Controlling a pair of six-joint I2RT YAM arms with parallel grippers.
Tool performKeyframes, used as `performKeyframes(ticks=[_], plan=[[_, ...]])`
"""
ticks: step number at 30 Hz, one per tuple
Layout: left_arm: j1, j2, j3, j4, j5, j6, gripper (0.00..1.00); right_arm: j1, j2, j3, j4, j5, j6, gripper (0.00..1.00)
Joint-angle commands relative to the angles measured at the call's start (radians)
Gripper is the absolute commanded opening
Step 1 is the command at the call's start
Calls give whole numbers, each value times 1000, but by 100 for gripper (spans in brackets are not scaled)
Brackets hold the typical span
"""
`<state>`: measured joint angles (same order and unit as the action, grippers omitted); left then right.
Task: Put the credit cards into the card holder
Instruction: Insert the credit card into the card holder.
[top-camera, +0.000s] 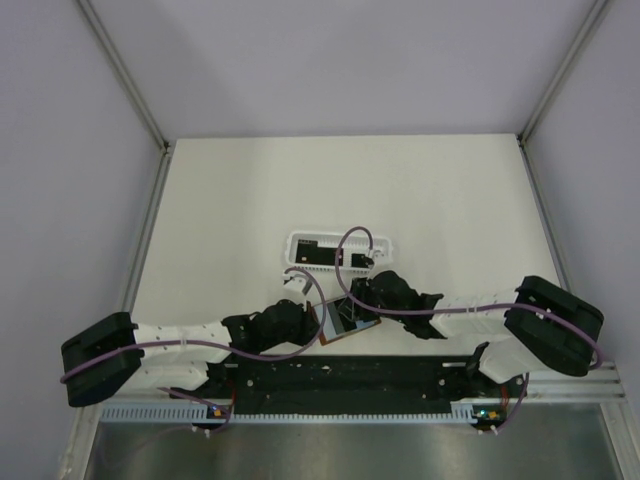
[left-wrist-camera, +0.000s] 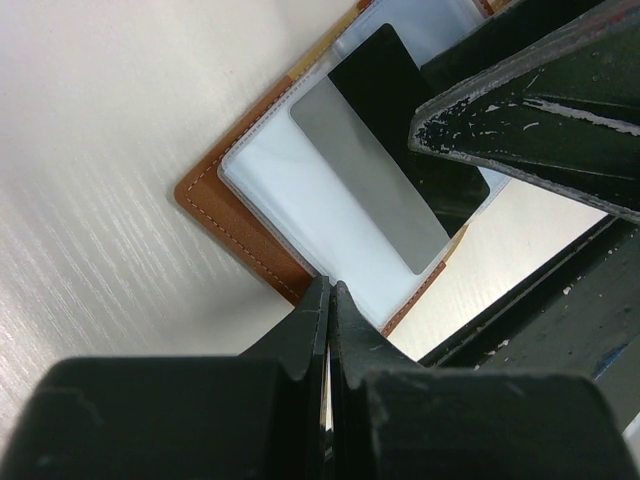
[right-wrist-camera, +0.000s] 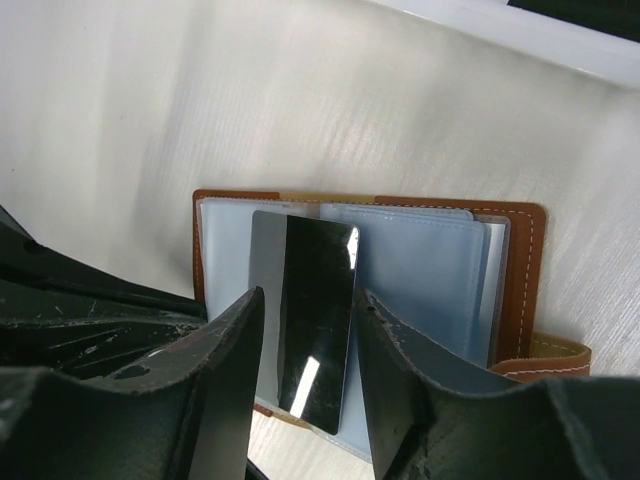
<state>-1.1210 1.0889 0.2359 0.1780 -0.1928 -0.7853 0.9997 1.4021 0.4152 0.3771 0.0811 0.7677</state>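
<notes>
The brown leather folding card holder (right-wrist-camera: 525, 270) lies open on the white surface (top-camera: 250, 190). In the top view both arms hide part of it. One black rectangular credit card (right-wrist-camera: 315, 320) rests on its clear pockets, between the separated fingers of the right end effector (right-wrist-camera: 310, 298). Whether the fingers touch the card is unclear. The left end effector (left-wrist-camera: 328, 290) is closed at the holder's edge, and a pinch cannot be confirmed. Dark cards (top-camera: 318, 256) in the white slotted basket (top-camera: 300, 243) are indistinct.

No readable text, brand or number on the black card (right-wrist-camera: 315, 300) or card holder (right-wrist-camera: 525, 270).
</notes>
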Motion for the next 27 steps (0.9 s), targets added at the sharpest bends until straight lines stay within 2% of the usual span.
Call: performKeyframes(ticks=[1,10,17,27], plan=[[1,-7,-32,-58,-20,4,0,4,38,19,-44,17,-22,40],[1,-4,-32,-60,-22,8,0,4,52,25,-27,-9,-30,33],[1,3,-27,-57,-20,9,0,5,78,25,16,-55,-31,19],[1,3,-24,-57,-19,12,0,23,104,30,60,-102,-15,12]])
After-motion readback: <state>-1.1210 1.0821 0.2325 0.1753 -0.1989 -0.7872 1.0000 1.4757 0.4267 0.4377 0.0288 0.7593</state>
